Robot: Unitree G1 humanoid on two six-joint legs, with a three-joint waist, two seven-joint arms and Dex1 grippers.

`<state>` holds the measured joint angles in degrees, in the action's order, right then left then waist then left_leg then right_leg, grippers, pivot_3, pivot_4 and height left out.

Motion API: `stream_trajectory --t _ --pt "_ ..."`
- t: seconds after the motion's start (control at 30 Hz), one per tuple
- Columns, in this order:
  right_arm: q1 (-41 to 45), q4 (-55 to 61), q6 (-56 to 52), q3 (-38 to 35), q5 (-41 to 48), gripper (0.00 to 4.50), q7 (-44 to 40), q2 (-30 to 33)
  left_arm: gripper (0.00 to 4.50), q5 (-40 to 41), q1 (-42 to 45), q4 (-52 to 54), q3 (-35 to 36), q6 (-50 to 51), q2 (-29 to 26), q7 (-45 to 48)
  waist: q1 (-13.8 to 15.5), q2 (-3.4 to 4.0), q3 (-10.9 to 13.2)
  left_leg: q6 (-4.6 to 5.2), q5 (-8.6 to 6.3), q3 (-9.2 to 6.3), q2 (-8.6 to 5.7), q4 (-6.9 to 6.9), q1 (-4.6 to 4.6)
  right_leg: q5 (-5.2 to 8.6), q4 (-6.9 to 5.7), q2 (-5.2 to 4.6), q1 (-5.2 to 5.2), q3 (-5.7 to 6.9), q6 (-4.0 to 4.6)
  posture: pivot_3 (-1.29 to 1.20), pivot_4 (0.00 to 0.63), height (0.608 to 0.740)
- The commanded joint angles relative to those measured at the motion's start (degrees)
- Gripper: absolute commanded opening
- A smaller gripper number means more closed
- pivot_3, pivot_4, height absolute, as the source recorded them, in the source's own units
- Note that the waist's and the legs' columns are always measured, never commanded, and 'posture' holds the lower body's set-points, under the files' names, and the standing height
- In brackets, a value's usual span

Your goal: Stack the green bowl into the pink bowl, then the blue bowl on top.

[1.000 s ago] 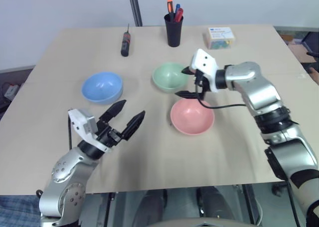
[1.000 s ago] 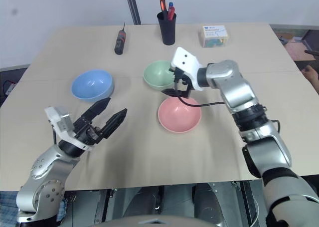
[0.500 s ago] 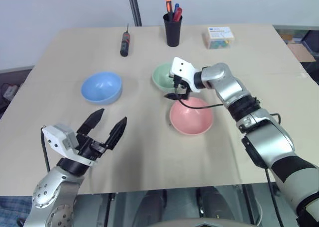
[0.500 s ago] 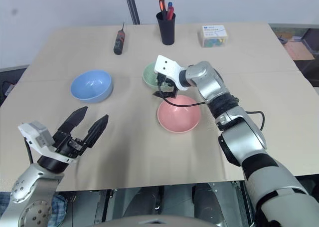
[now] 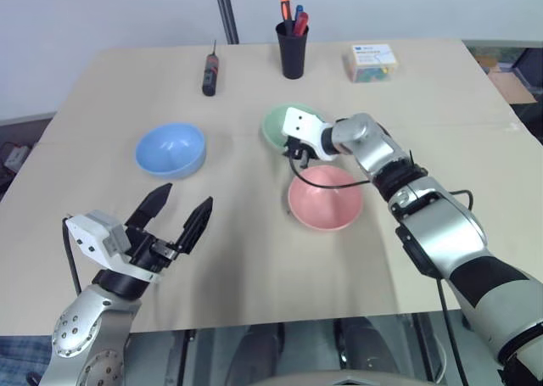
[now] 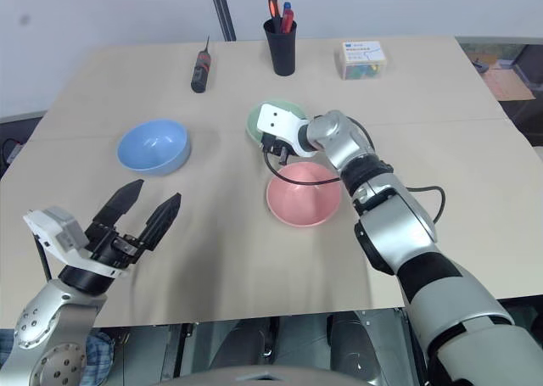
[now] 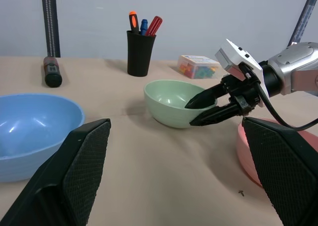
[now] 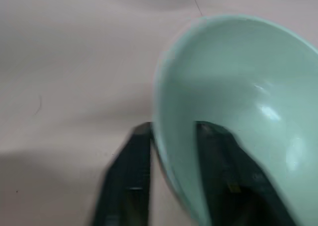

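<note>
- The right gripper (image 7: 206,108) has just come down to the green bowl (image 5: 288,128) and squeezed shut on its rim. A second ago its fingers were wide open above the bowl.
- One finger is inside the bowl and one is outside, so the wall of the bowl is pinched between them.
- That looks like the first step is under way: the green bowl is grabbed, but it sits on the table (image 5: 254,259), not lifted yet.
- The pink bowl (image 5: 325,198) waits just beside it, nearer the robot. It is empty, so the green bowl only needs a short hop.
- The blue bowl (image 5: 170,148) sits well apart on the robot's left side.
- The left gripper (image 5: 176,219) has pulled back toward the robot. It hovers near the table edge with its fingers spread wide and nothing in them.
- A black pen cup (image 5: 292,40), a screwdriver (image 5: 209,70) and a small box (image 5: 372,62) stand at the far side. None of them sits between the bowls.
</note>
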<state>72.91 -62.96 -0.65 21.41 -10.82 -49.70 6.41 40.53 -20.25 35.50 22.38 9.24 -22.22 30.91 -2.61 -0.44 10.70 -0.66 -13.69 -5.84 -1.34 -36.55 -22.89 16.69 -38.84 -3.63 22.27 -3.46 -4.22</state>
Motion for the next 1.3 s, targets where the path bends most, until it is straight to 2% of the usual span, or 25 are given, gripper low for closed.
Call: stream_trajectory --t 0.03,0.23,0.37,0.53,0.7,0.87,1.0,1.13,1.2,1.23,1.3 --pt "2.15 1.21 1.33 -1.76 0.29 0.07 -0.38 -0.18 4.50 0.12 0.50 1.64 0.51 -0.47 -0.96 0.37 0.01 0.00 0.00 0.00 0.00 0.02 0.00 0.00 -0.01 0.00 0.00 0.00 0.02 -0.02 0.00 0.00 0.150 0.740" --pt "1.28 7.50 1.02 -2.56 1.77 0.07 -5.02 1.13 4.50 0.42 1.62 0.73 -0.05 0.15 -1.73 1.03 -0.03 0.01 0.01 0.00 0.00 0.09 0.00 0.01 -0.04 0.00 -0.02 0.00 0.09 -0.09 0.00 0.00 0.150 0.740" --pt "-1.57 21.23 -1.91 -3.51 4.36 0.07 -11.67 5.19 4.50 0.15 3.50 -0.62 -1.54 0.51 -2.21 2.16 0.04 0.01 0.00 0.00 0.00 0.13 0.02 0.02 -0.16 0.00 -0.05 0.02 0.24 -0.14 -0.01 0.00 0.150 0.740" --pt "-8.71 45.03 -9.61 -3.42 9.03 0.07 -21.05 13.14 4.50 0.00 7.11 -3.53 -3.36 1.15 -3.58 4.41 0.25 -0.02 -0.01 0.00 0.00 0.06 0.01 -0.04 -0.33 -0.01 -0.01 -0.02 0.31 -0.07 -0.02 0.00 0.150 0.740" --pt "-16.95 65.73 -17.54 -4.30 15.20 0.07 -29.31 24.16 4.50 0.25 12.67 -8.07 -4.81 2.07 -5.62 7.63 0.29 0.01 0.00 0.00 0.01 -0.32 0.04 -0.43 -0.82 -0.02 -0.04 -0.04 0.52 0.30 -0.02 0.00 0.150 0.740" --pt "-23.34 76.65 -21.79 -5.52 20.33 0.07 -34.04 33.46 4.50 0.30 16.21 -11.29 -5.43 2.71 -7.01 10.34 0.43 -0.01 -0.01 0.01 0.00 -0.40 0.01 -0.50 -0.84 -0.02 -0.03 -0.07 0.45 0.38 -0.02 0.00 0.150 0.740" --pt "-26.80 81.78 -24.18 -5.60 22.70 0.07 -34.08 37.29 4.50 0.32 17.94 -12.88 -5.75 3.23 -7.68 11.81 0.22 -0.01 -0.02 0.02 -0.01 -0.38 0.01 -0.54 -0.83 -0.02 -0.05 -0.05 0.44 0.38 -0.02 0.00 0.150 0.740" --pt "-27.67 84.33 -25.93 -5.32 23.84 1.34 -32.34 37.68 4.50 0.30 19.05 -13.74 -6.00 3.75 -7.99 12.75 0.30 -0.01 -0.02 0.02 0.00 -0.40 0.04 -0.58 -0.82 -0.02 -0.08 -0.03 0.43 0.40 -0.02 0.00 0.150 0.740" --pt "-27.64 84.98 -27.54 -5.57 24.74 2.32 -30.96 37.18 4.50 0.25 19.52 -14.06 -6.06 4.00 -8.10 13.08 0.41 -0.02 -0.02 0.01 0.00 -0.42 0.04 -0.61 -0.84 -0.02 -0.07 -0.05 0.41 0.41 -0.03 0.00 0.150 0.740" --pt "-27.56 85.18 -29.37 -6.04 25.35 2.54 -29.55 36.65 4.50 0.08 19.77 -14.24 -6.15 4.08 -8.14 13.19 0.45 -0.03 -0.03 0.01 0.00 -0.43 0.03 -0.62 -0.84 -0.02 -0.06 -0.06 0.40 0.41 -0.03 0.00 0.150 0.740" --pt "-26.77 84.48 -33.21 -7.68 26.73 3.55 -25.83 34.99 4.50 -0.29 20.38 -14.71 -6.31 4.44 -8.31 13.08 0.48 -0.05 -0.04 0.01 0.00 -0.46 0.04 -0.63 -0.85 -0.02 -0.06 -0.08 0.40 0.43 -0.03 0.00 0.150 0.740"
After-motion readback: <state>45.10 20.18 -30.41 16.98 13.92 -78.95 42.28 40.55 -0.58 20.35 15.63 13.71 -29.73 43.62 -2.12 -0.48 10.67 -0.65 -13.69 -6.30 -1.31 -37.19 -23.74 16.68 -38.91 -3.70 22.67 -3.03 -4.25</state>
